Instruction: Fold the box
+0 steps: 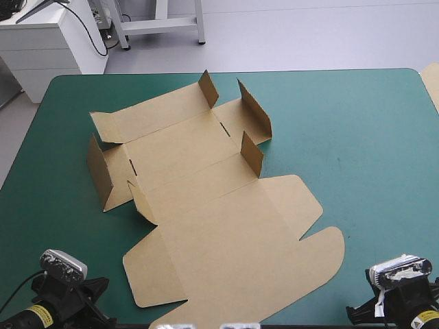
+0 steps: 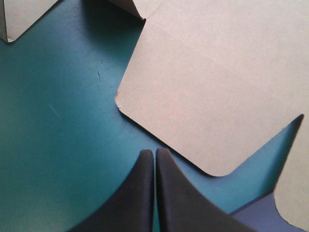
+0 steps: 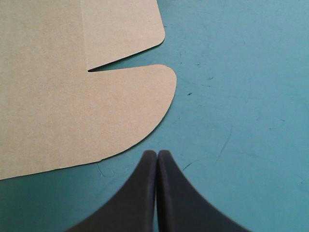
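Observation:
The brown box [image 1: 212, 205] lies as a cut sheet in the middle of the teal-green table [image 1: 357, 137]. Several small flaps stand raised at its far half, such as one flap [image 1: 255, 110] at the far right and a side wall [image 1: 99, 171] at the left. Its near half, with rounded lid flaps, lies flat toward the front edge. My left gripper [image 2: 154, 152] is shut and holds nothing, just short of a rounded corner flap [image 2: 203, 96]. Off the box's near right corner [image 3: 72, 111], my right gripper [image 3: 157, 153] is also shut with nothing in it, over the cover.
An edge of more brown board [image 1: 432, 79] shows at the table's far right edge. Bare teal-green cover stretches to the right of the box and along the left edge.

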You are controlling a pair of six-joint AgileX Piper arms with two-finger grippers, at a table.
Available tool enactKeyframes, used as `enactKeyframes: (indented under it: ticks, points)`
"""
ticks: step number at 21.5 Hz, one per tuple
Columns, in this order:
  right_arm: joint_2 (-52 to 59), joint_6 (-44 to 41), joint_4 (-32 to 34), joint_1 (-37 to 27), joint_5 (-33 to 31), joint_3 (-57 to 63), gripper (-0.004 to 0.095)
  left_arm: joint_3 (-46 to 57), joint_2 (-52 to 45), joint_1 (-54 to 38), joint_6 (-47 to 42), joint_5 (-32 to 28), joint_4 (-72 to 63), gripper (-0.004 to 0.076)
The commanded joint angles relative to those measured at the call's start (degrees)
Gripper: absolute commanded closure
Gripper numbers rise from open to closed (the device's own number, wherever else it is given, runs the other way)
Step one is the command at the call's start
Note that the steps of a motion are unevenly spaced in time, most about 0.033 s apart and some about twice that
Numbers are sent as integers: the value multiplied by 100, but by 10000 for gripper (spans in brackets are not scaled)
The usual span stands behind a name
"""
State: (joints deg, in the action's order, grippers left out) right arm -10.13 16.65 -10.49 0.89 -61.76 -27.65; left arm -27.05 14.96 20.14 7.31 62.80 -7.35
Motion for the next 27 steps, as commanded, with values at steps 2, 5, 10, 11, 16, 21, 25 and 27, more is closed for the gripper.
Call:
enactKeyframes:
  ticks: [2,5,10,11,16,21,25,27]
  points:
    - [-86,46,-58,33,337,-138,929,-140,60,-13,-18,-317,-100,731]
    - [-86,46,-58,33,337,-138,929,-140,60,-13,-18,-317,-100,731]
    - [-86,46,-58,33,337,-138,929,-140,60,-13,-18,-317,-100,731]
    - [-86,46,-58,33,337,-138,929,-140,60,-13,-18,-317,-100,731]
    - [-86,33,-268,33,357,-138,929,-140,60,-13,-18,-317,-100,731]
    - [-276,185,-333,33,336,-572,929,-140,60,-13,-18,-317,-100,731]
    - [-779,201,-344,33,572,-1143,929,-140,60,-13,-18,-317,-100,731]
    - [-1268,246,-344,33,771,-1602,929,-140,60,-13,-18,-317,-100,731]
